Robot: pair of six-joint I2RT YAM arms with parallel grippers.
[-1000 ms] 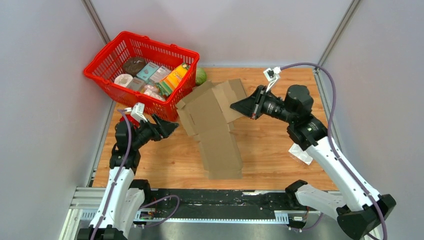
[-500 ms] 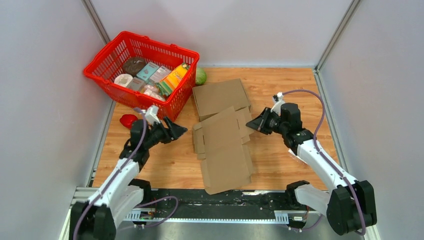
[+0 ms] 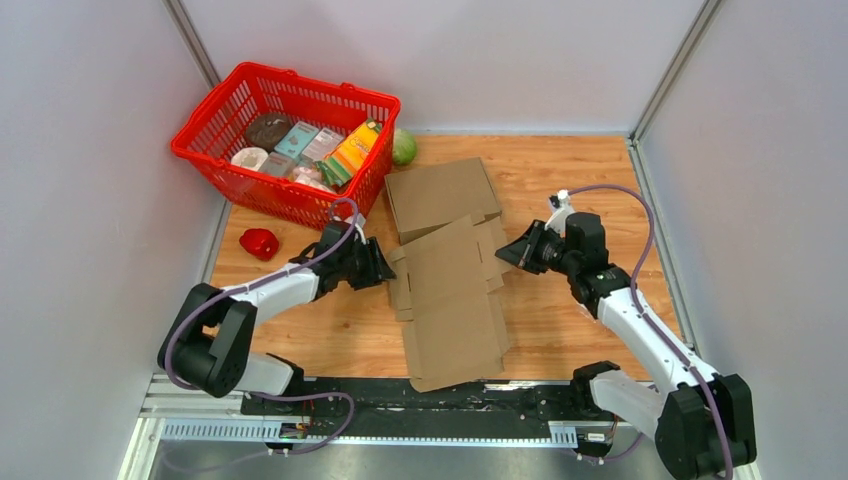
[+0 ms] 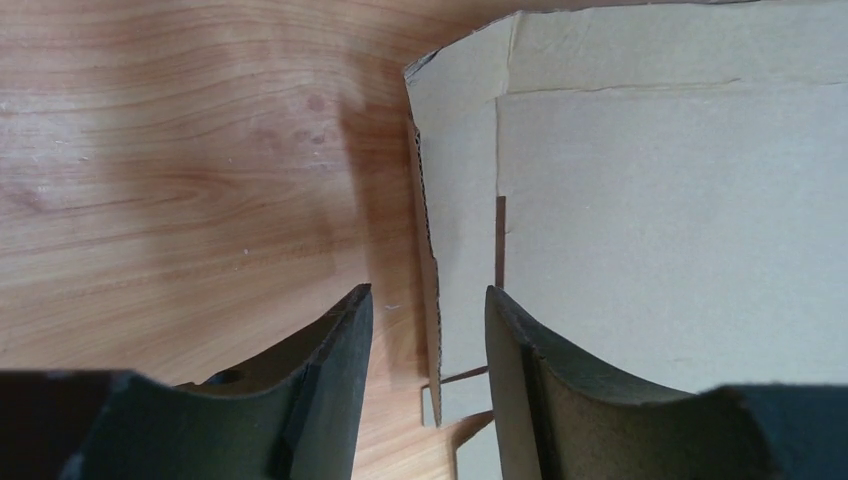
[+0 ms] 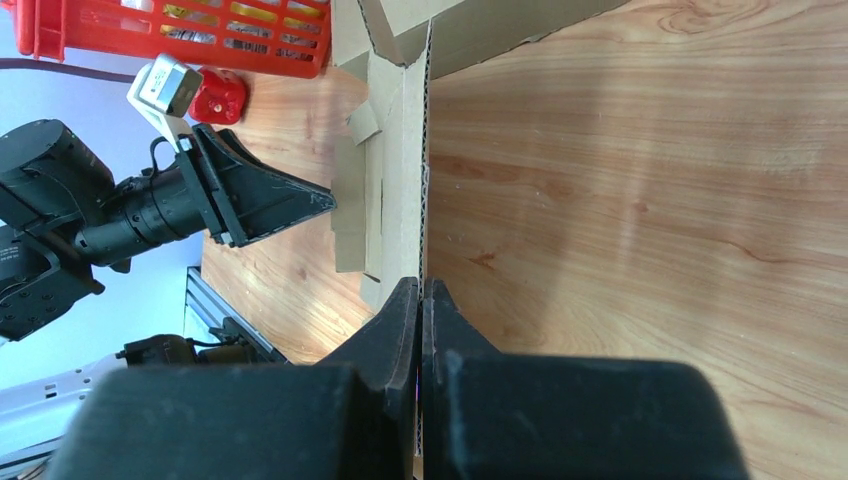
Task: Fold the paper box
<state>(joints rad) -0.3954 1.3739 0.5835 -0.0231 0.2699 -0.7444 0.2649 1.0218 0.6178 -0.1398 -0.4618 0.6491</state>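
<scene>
The flattened brown cardboard box lies partly on the wooden table, running from the back centre toward the front edge. My right gripper is shut on its right edge flap, seen edge-on between the jaws in the right wrist view. My left gripper is open at the box's left edge. In the left wrist view a side flap's edge stands between the two fingers without touching them.
A red basket of groceries stands at the back left. A green round thing lies beside it. A small red object sits on the table behind my left arm. Grey walls close in both sides.
The box dropped from a raised, draped pose, but its right side is still held up off the table. My right arm came down with it. My left gripper moved right to the box's left edge.
</scene>
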